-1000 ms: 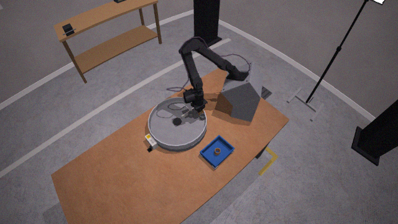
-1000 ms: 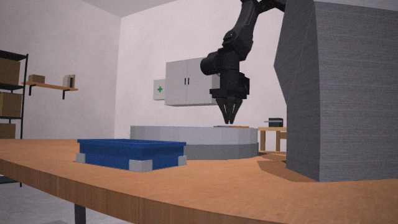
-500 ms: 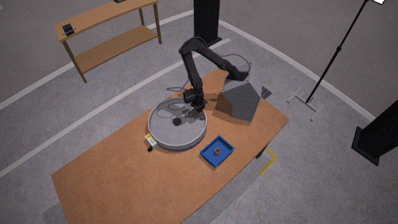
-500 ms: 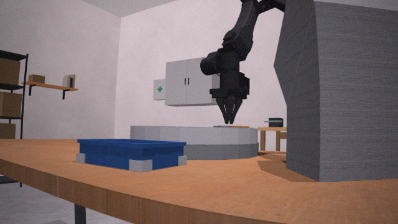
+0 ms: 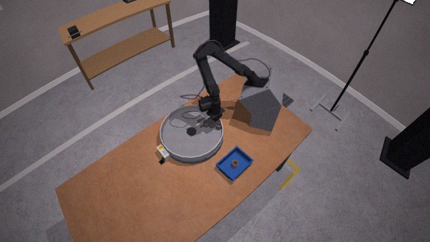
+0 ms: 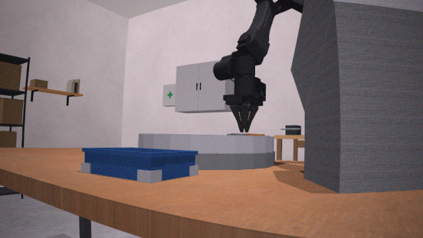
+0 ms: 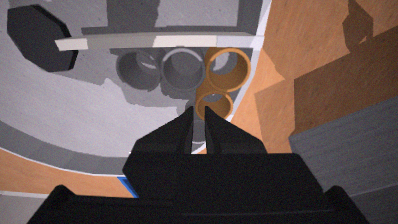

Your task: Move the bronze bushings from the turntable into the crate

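Observation:
In the wrist view two bronze bushings [image 7: 228,50] [image 7: 199,107] stand upright near the turntable's [image 5: 175,152] [image 6: 205,142] [image 7: 60,115] right edge. Two steel bushings [image 7: 182,50] [image 7: 125,70] stand in a row to the left of the farther bronze one. The cluster also shows in the top view [image 5: 211,124]. My gripper [image 5: 213,118] [image 6: 244,129] [image 7: 199,111] hangs just above the turntable, with its tips at the nearer bronze bushing's rim. Its fingers stand almost together with nothing between them. The blue crate [image 5: 223,166] [image 6: 139,162] holds one bronze bushing [image 5: 234,161].
A black hexagonal block [image 5: 191,131] [image 7: 35,35] and a pale bar [image 7: 150,41] sit on the turntable. A large grey block [image 5: 262,109] [image 6: 363,99] stands to the right of the turntable. A small white and yellow box [image 5: 162,152] is at the turntable's front left.

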Available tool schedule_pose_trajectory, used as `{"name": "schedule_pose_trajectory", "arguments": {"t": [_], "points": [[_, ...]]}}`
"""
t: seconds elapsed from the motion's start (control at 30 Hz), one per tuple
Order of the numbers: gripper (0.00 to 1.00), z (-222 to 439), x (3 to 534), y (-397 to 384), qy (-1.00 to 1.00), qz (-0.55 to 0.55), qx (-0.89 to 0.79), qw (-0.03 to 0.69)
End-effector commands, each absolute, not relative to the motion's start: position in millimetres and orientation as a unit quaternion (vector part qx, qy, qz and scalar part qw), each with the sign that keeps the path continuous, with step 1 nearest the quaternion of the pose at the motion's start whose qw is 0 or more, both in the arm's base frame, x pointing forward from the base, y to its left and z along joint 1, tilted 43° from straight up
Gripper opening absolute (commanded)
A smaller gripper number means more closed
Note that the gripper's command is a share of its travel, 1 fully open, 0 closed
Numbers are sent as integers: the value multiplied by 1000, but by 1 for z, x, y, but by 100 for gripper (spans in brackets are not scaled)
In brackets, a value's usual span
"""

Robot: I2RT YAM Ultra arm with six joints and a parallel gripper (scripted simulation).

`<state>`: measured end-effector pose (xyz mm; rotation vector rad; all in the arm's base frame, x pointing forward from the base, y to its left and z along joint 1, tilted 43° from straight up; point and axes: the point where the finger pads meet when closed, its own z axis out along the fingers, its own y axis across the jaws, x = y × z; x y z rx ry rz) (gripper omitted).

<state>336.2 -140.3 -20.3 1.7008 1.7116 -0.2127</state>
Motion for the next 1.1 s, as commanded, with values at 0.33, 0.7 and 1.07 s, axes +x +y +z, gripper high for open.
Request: {"name": "schedule_pose_trajectory", "arguments": {"t": [0.33, 0.7, 1.07], "points": [[13, -18, 338, -139, 665, -86, 651, 357], [13, -18, 338, -139, 665, -86, 651, 357], [13, -11, 340, -142, 661, -84, 653, 361]]}}
